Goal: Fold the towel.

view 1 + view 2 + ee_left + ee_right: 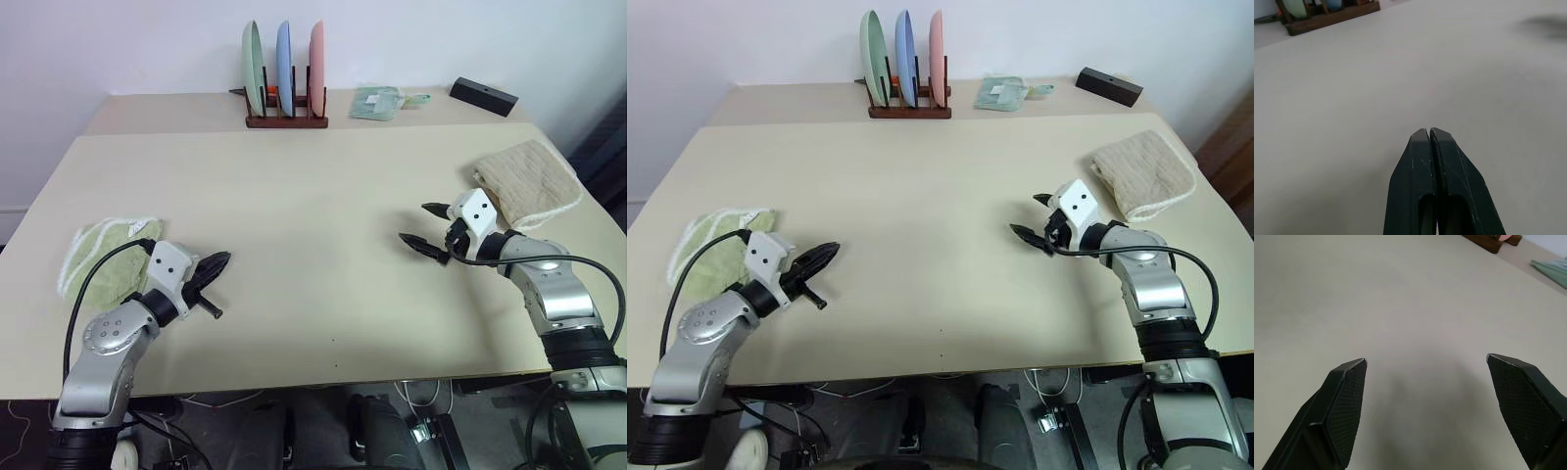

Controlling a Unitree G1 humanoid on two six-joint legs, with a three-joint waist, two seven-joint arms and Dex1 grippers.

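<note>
We find the towel [526, 182], a beige terry cloth with white stitched edging, lying folded over on the desk [294, 235] near its far right edge. It rests flat, with nothing on it and neither gripper touching it.

The right gripper [425, 231] hovers over bare desk just beside the towel's near left corner, pointing toward the middle of the desk. Its jaws stand released, wide apart, with nothing between them; the right wrist view confirms only plain desk surface between the two black fingers [1344, 406].

The left gripper [211, 266] sits low over the near left part of the desk, pointing inward to the right. Its jaws are clenched tight on nothing, the two fingers [1420, 186] meeting flush along their length in the left wrist view.

We note a light green towel [103, 255] with white edging, bunched at the near left edge of the desk, just behind the left arm. At the back, a wooden rack [286, 119] holds three upright plates: green, blue and pink. To its right lie a small pale green folded cloth [377, 102] and, further right, a black box [484, 96].
</note>
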